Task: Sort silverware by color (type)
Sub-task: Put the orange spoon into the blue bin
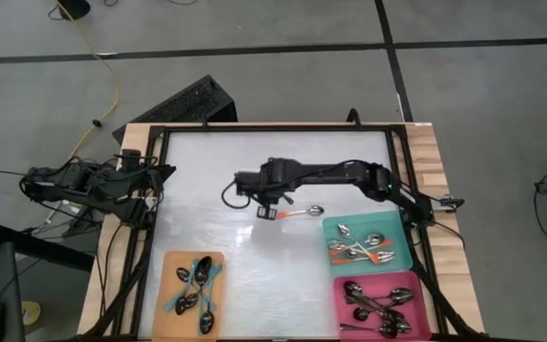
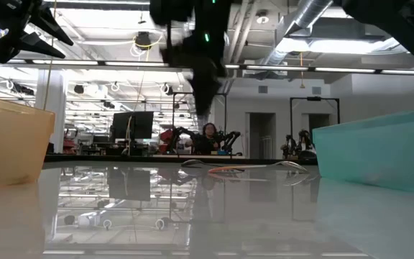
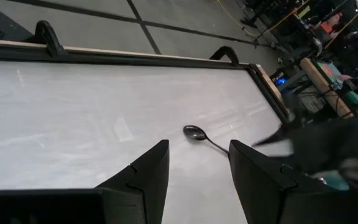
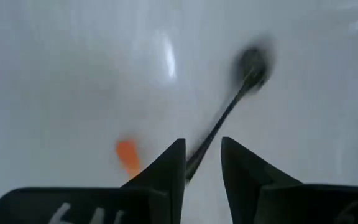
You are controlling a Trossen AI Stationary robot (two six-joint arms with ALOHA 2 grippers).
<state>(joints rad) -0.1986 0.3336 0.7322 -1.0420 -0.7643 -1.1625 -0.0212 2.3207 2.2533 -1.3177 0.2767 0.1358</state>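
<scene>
Two spoons lie loose on the white table. A dark spoon [image 1: 225,195] [image 3: 194,132] [image 4: 244,74] has its bowl toward the table's left. An orange-handled spoon [image 1: 292,214] [image 2: 225,170] lies just nearer and to the right. My right gripper [image 1: 262,201] [image 4: 202,144] hangs over the dark spoon's handle end, pointing steeply down and open. The handle shows in the gap between its fingers, untouched. My left gripper [image 1: 155,176] [image 3: 197,146] waits open above the table's left edge.
An orange tray [image 1: 174,261] at the near left holds several teal-handled spoons. A teal tray [image 1: 402,258] at the right holds orange-handled ones. A pink tray [image 1: 424,285] in front of it holds dark ones. A black frame [image 1: 254,126] rims the table.
</scene>
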